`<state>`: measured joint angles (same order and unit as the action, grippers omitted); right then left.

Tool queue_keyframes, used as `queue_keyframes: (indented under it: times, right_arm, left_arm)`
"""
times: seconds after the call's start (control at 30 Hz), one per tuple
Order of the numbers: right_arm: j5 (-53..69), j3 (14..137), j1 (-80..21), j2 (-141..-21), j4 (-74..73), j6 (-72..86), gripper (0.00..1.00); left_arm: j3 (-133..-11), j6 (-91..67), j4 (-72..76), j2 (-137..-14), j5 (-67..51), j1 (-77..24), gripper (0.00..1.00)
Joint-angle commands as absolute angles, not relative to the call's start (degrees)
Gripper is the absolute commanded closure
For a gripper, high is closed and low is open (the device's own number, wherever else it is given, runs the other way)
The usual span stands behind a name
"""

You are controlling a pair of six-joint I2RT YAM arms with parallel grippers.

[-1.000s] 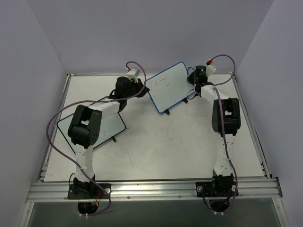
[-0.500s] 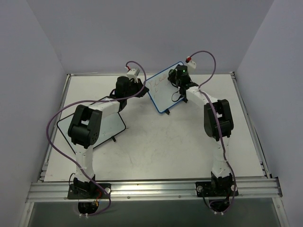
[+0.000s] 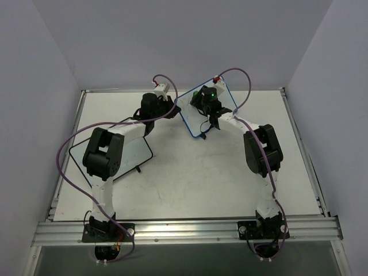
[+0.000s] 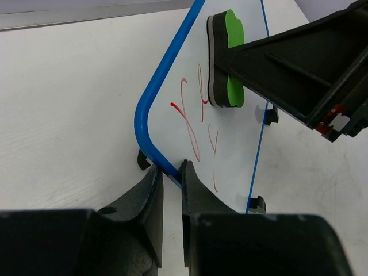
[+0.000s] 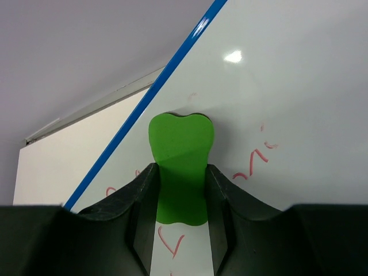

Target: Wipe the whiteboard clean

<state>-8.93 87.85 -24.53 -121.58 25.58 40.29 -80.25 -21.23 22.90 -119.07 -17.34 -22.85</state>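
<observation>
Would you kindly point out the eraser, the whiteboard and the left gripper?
eraser (image 4: 233, 52): left wrist view, green top face.
whiteboard (image 4: 238, 149): left wrist view, bare white surface.
left gripper (image 4: 171, 168): left wrist view, midway between fingertips.

L arm (image 3: 123, 132), R arm (image 3: 261, 146) both reaching fwd, L gripper (image 4: 171, 167) pinching whiteboard (image 4: 241, 155), R gripper (image 5: 181, 172) clamping eraser (image 5: 181, 138)

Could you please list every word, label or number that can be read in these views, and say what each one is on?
Whiteboard: red marker strokes only, loose scribbles that do not read as letters or words.
Red and white tag on the right gripper: too small to read.
Green eraser: no print visible.
Nothing in these views can be quoted as readable text.
</observation>
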Motion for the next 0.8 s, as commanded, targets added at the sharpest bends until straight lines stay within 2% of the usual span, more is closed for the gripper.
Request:
queue_keyframes:
  times: [0.0, 0.37, 0.77]
  right_arm:
    - [-6.9, 86.6, -20.8, -123.6, 19.5, 40.8, 1.0]
    - [-0.2, 91.4, -13.5, -126.1, 13.8, 39.8, 1.0]
    - [11.9, 102.2, -20.3, -130.6, 5.4, 32.6, 1.0]
  left_arm:
    - [-79.6, -13.9, 17.0, -119.7, -18.5, -25.2, 0.98]
    - [-80.1, -13.7, 16.9, -119.9, -18.4, -25.2, 0.98]
    - [-80.2, -13.8, 17.0, -120.1, -18.5, -25.2, 0.98]
